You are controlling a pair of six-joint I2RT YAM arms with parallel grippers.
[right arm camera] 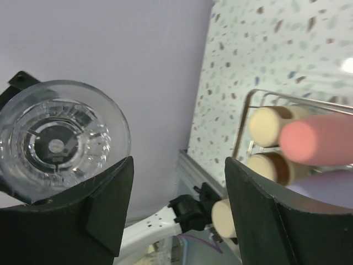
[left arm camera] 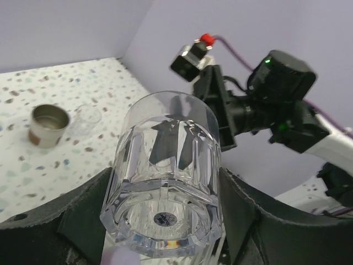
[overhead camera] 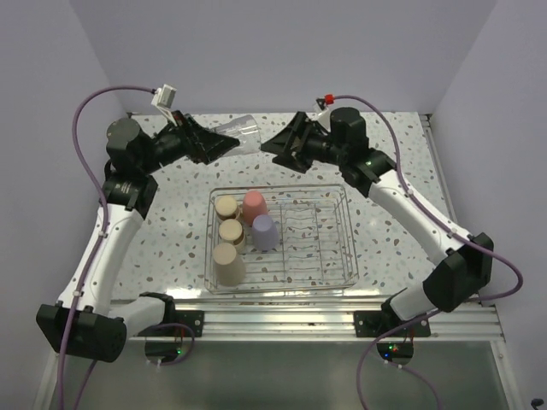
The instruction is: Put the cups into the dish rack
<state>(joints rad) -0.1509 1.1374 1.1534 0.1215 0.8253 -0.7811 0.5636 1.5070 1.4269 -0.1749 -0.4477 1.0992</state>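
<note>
Up above the back of the speckled table [overhead camera: 171, 222], the left gripper [overhead camera: 224, 143] has a clear tumbler [overhead camera: 244, 132] clamped between its two black fingers [left arm camera: 83, 221]. The glass lies on its side in mid-air. In the left wrist view the thick base faces the camera and the mouth points away, toward the other arm.

The right gripper [overhead camera: 267, 145] faces it from the opposite side, nose to nose. Its jaws are spread wide with nothing between them. From the right wrist, the tumbler's open mouth shows to the left of the left finger [right arm camera: 110, 199], outside the gap. The overhead view has rim and fingertips very near each other, but I cannot tell whether they touch.

Below and nearer the arm bases sits the dish rack [overhead camera: 333, 273], a silver wire basket, and its left part is already filling up. There is a tall tan cup [overhead camera: 228, 265] at the near left corner. Two cream cups [overhead camera: 229, 219] stand in line behind it. A pink cup [overhead camera: 255, 205] is beside the far one, and a lavender cup [overhead camera: 263, 231] is just in front of the pink.

Out on the table, seen only from the left wrist, a short brown metallic cup [left arm camera: 48, 124] stands upright with its mouth up. A second clear cup [left arm camera: 88, 118] is just beside it.
</note>
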